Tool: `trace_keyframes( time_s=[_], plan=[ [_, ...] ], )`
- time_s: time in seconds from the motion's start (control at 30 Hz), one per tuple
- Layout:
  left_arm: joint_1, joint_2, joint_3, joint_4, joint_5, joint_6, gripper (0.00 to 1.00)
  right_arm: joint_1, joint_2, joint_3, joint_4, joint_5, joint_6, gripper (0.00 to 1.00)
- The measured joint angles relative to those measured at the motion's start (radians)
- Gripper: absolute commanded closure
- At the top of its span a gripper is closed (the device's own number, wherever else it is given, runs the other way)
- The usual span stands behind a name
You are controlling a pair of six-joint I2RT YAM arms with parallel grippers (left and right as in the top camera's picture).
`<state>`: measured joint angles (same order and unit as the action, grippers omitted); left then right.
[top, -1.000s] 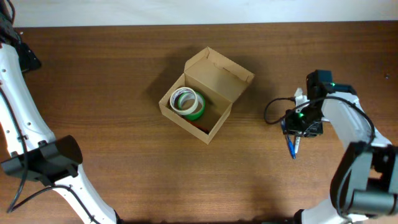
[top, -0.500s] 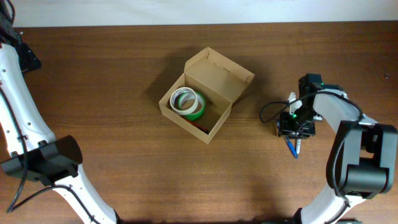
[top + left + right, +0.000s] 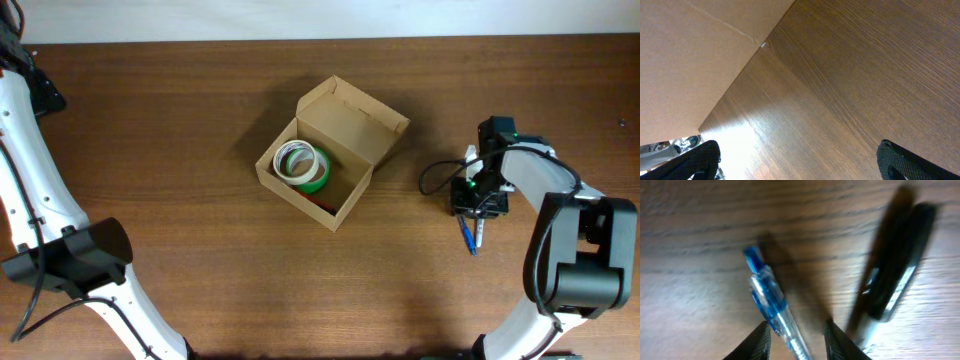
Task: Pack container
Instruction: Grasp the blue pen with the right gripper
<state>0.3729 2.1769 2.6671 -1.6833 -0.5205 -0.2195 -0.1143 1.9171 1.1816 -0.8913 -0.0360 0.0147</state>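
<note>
The container [image 3: 352,122], a brown cardboard box with its lid flap standing open, sits mid-table. Inside it lie a green and a white tape roll [image 3: 302,165]. My right gripper [image 3: 474,212] hangs low over two pens at the right of the table. In the right wrist view, a blue clear pen [image 3: 771,305] lies between the narrowly open fingers of my right gripper [image 3: 797,342], closer to the left one. A gap shows on the other side. A black pen [image 3: 897,275] lies just outside the right finger. My left gripper [image 3: 797,157] is wide open over bare wood.
The blue pen [image 3: 466,238] and the black pen [image 3: 478,232] poke out below the right wrist. The left arm [image 3: 40,200] runs along the table's left edge. A tan surface [image 3: 690,60] fills the upper left of the left wrist view.
The right wrist has shifted slightly left and down over the pens, and its jaws have narrowed a little. The left arm and the box have not moved.
</note>
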Motion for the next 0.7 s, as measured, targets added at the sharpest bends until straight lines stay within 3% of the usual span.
trace_keyframes(
  time_s=[0.2,0.3,0.37,0.7],
  plan=[
    [0.000,0.000,0.000,0.000,0.000,0.000,0.00,0.000,-0.001,0.000,0.026,0.068,0.008,0.66],
    [0.000,0.000,0.000,0.000,0.000,0.000,0.00,0.001,-0.001,0.000,0.029,0.078,0.023,0.89],
    [0.000,0.000,0.000,0.000,0.000,0.000,0.00,0.001,-0.001,0.000,0.032,0.087,0.039,0.96],
    [0.000,0.000,0.000,0.000,0.000,0.000,0.00,-0.002,-0.001,0.017,0.005,0.050,0.067,0.96]
  ],
)
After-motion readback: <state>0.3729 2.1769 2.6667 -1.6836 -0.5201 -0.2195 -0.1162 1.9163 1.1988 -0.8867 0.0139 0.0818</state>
